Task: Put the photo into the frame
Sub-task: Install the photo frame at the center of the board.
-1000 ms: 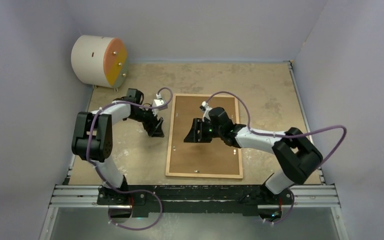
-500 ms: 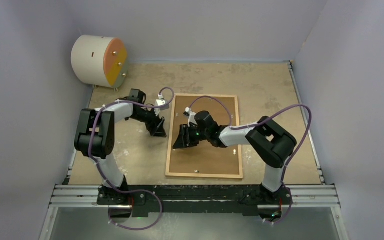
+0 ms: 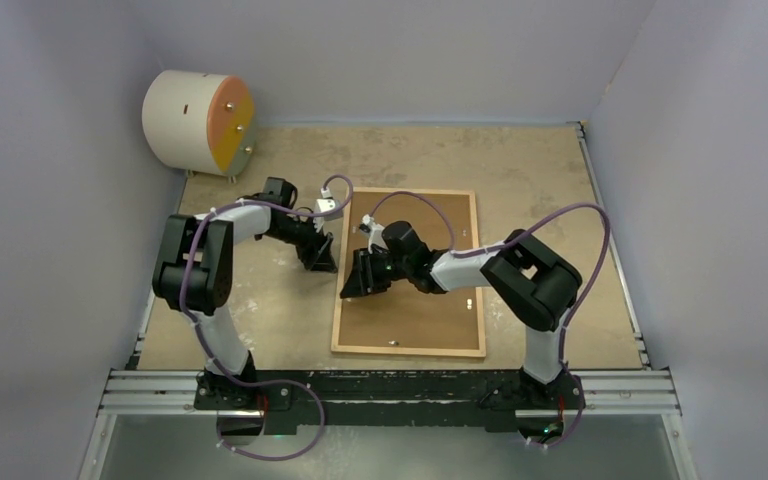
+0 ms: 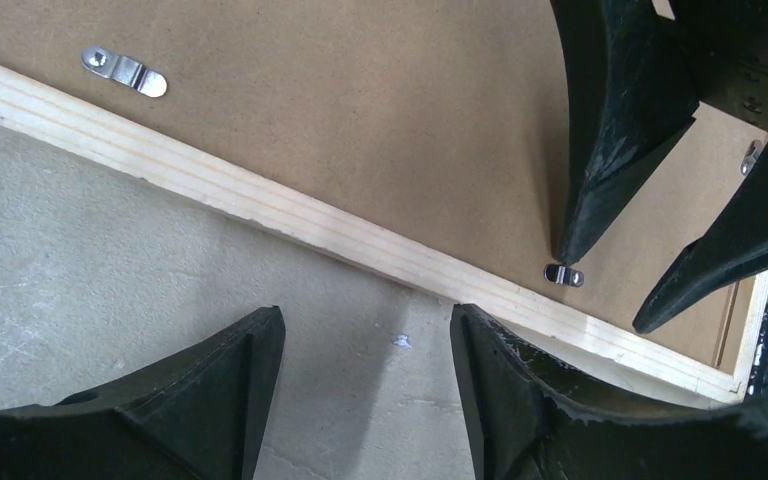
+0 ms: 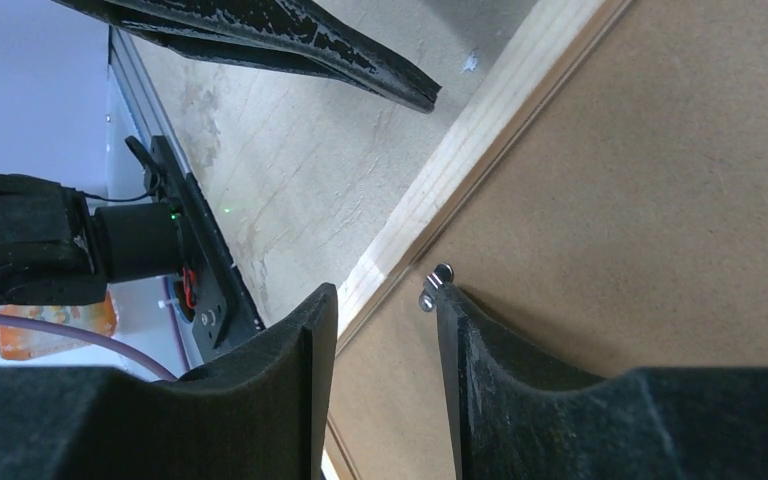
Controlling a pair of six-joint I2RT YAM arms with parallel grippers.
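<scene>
Shift of the right gripper (image 3: 360, 275) is the main change: a second ago it hangs over the middle of the brown fibreboard backing sheet (image 3: 420, 320); now it sits at the left rail of the frame (image 3: 410, 351). Its jaws are narrower than before but apart, pinching nothing. In the left wrist view one of its fingertips (image 4: 567, 245) rests right at a small metal turn clip (image 4: 563, 274) beside the rail.

The left gripper (image 3: 320, 255) edges closer too. It is just outside the same rail, over bare table (image 3: 520, 170), with its jaws spread and empty, also less wide than a second ago.

Reading: this looks like work on the clip that pins the backing — so the task is at an early stage, with the frame face down and closed at the back.

The photo is not visible in any view; whether it lies under the backing cannot be told.

Around: a second clip (image 4: 125, 70) further along the rail, apparently turned over the backing as well. A white drum with an orange face (image 3: 200, 122) sits in the far left corner, well apart.

In the way: the backing sheet itself, plus both grippers crowding one short stretch of rail — little room to turn.
</scene>
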